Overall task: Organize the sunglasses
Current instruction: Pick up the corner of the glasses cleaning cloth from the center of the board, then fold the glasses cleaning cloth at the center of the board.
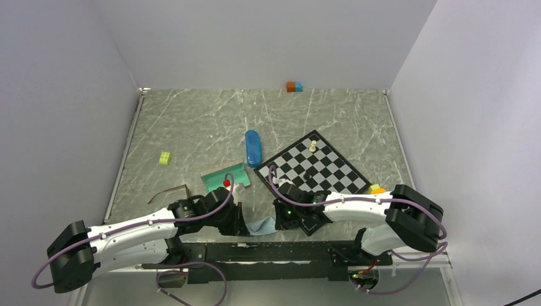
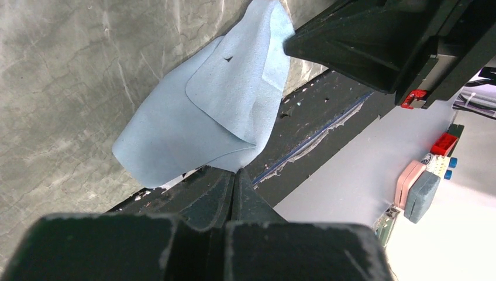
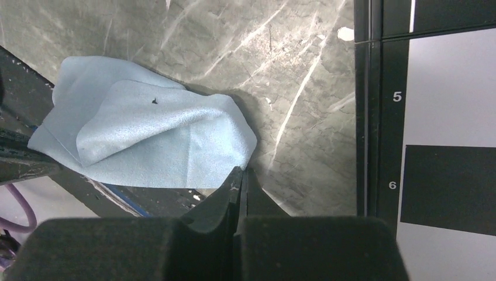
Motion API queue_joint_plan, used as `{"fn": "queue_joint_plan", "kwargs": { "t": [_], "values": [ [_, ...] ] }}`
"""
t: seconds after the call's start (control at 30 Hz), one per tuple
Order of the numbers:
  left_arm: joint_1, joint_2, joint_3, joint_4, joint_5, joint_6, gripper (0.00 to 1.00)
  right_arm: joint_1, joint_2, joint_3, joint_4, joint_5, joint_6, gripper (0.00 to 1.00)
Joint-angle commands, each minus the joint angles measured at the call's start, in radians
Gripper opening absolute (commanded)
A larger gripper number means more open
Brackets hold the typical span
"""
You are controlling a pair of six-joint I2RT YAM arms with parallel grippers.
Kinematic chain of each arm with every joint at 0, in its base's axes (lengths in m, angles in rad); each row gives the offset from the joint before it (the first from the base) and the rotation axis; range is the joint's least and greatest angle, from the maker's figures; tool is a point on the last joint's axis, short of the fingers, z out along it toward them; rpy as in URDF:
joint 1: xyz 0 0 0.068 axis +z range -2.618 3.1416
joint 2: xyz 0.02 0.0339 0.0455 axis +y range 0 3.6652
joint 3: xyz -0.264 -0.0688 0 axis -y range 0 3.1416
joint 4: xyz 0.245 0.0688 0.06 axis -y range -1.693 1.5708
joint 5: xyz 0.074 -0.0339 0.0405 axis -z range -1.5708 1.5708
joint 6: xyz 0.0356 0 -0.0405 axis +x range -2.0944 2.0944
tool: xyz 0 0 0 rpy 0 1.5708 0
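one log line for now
left end effector: shut on cloth corner | right end effector: shut at cloth edge | brown sunglasses: untouched

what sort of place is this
Probably a robot lab bench: white walls around a stone-look table, two robot arms at its near edge, a chessboard and toy brick as props.
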Motion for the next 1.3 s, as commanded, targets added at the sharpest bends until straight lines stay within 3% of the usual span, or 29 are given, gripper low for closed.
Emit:
{"fn": "queue_joint_plan", "kwargs": {
  "t": [0.0, 0.2, 0.37, 0.57, 0.87, 1.0, 1.17, 1.27],
  "values": [
    [-0.004, 0.004, 0.024, 0.009, -0.009, 0.0, 0.0, 0.004, -0.011, 0.008, 0.054, -0.02, 0.003, 0.0],
    [0.019, -0.01, 0.104, -0.056, -0.041, 0.053, 0.0, -0.007, -0.03, 0.094, -0.037, -0.128, -0.034, 0.0],
    [0.176, -0.011, 0.197, -0.131, 0.007, 0.125, 0.0, -0.097, -0.026, 0.207, -0.236, -0.188, -0.062, 0.0],
    [0.212, 0.025, 0.247, -0.164, -0.002, 0.172, 0.0, -0.179, -0.045, 0.158, -0.161, -0.342, -0.01, 0.0],
    [0.243, 0.207, 0.26, -0.132, 0.08, 0.212, 0.0, -0.186, 0.021, 0.171, -0.182, -0.228, -0.036, 0.0],
    [0.243, 0.151, 0.192, -0.061, 0.13, 0.207, 0.0, -0.183, -0.043, 0.132, -0.097, -0.271, -0.018, 0.0],
    [0.24, 0.029, 0.152, -0.049, 0.143, 0.224, 0.0, -0.184, -0.111, 0.18, -0.233, -0.2, -0.04, 0.0],
    [0.236, -0.037, 0.143, -0.068, 0.189, 0.244, 0.0, -0.184, -0.139, 0.177, -0.259, -0.279, -0.021, 0.0]
  ]
}}
